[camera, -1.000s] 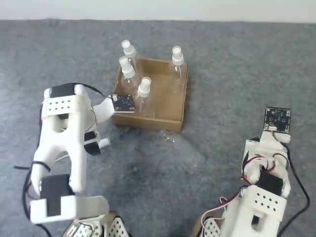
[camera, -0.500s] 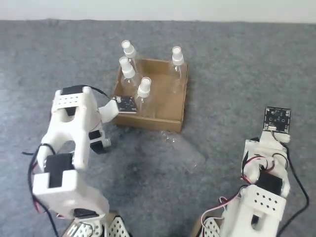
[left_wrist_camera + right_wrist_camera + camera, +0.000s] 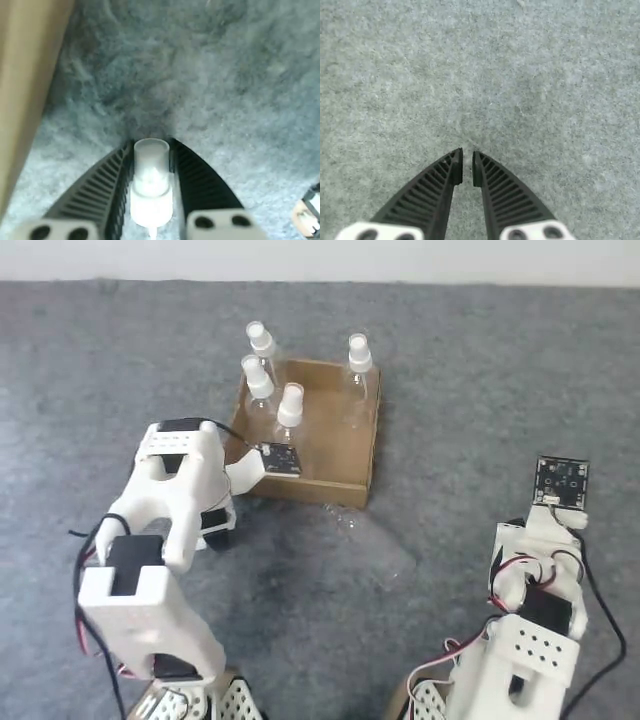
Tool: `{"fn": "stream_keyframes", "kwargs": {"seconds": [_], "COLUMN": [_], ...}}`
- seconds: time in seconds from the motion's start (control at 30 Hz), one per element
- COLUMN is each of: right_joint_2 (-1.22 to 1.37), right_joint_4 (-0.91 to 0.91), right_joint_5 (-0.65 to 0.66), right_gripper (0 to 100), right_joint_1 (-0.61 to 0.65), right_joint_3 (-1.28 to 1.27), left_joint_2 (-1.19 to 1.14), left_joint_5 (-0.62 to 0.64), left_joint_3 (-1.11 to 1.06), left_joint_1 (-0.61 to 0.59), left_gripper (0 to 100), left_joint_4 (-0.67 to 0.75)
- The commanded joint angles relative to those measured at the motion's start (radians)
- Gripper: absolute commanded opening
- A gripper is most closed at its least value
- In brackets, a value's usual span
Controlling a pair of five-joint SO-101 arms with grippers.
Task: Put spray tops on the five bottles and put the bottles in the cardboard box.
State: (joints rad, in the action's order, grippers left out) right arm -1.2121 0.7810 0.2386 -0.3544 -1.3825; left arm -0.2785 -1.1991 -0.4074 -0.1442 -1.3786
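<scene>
A white spray top (image 3: 151, 175) is between the fingers of my left gripper (image 3: 150, 146), which is closing on it just over the grey carpet. The brown wall of the cardboard box (image 3: 25, 75) is close beside it. From above, the left arm (image 3: 180, 490) stands at the near left corner of the cardboard box (image 3: 370, 455). Several clear bottles with white spray tops stand upright in or at the box, among them one (image 3: 289, 410) near the arm and one (image 3: 358, 360) at the far right corner. A clear bottle (image 3: 375, 545) without a top seems to lie on the carpet in front of the box. My right gripper (image 3: 467, 161) is shut over bare carpet and holds nothing.
The right arm (image 3: 535, 590) is folded back at the near right, well away from the box. Grey carpet (image 3: 480, 390) covers the whole work area, with free room to the right of the box and in front of it.
The left arm has swung to the right along the box's front left corner, and its gripper is now closing on the spray top. The right arm has not moved.
</scene>
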Motion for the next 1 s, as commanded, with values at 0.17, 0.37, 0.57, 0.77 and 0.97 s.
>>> {"fn": "stream_keyframes", "kwargs": {"seconds": [0.17, 0.37, 0.57, 0.77, 0.97], "right_joint_2": [-0.021, -0.021, -0.021, -0.021, -0.025], "right_joint_4": [-0.028, -0.028, -0.028, -0.028, -0.028], "right_joint_5": [0.012, 0.012, 0.012, 0.012, 0.012], "right_gripper": [0.6, 0.6, 0.6, 0.6, 0.6], "right_joint_1": [0.008, 0.008, 0.008, 0.008, 0.008], "right_joint_3": [0.008, 0.006, 0.006, 0.006, -0.002], "left_joint_2": [0.014, 0.014, 0.014, 0.015, 0.015], "left_joint_5": [0.012, 0.014, 0.014, 0.014, 0.014], "left_joint_3": [0.042, 0.042, 0.042, 0.059, 0.094], "left_joint_1": [-0.063, -0.077, -0.081, -0.121, -0.190], "left_gripper": [8, 3, 1, 1, 1], "left_joint_4": [0.017, -0.025, -0.048, -0.054, -0.064]}}
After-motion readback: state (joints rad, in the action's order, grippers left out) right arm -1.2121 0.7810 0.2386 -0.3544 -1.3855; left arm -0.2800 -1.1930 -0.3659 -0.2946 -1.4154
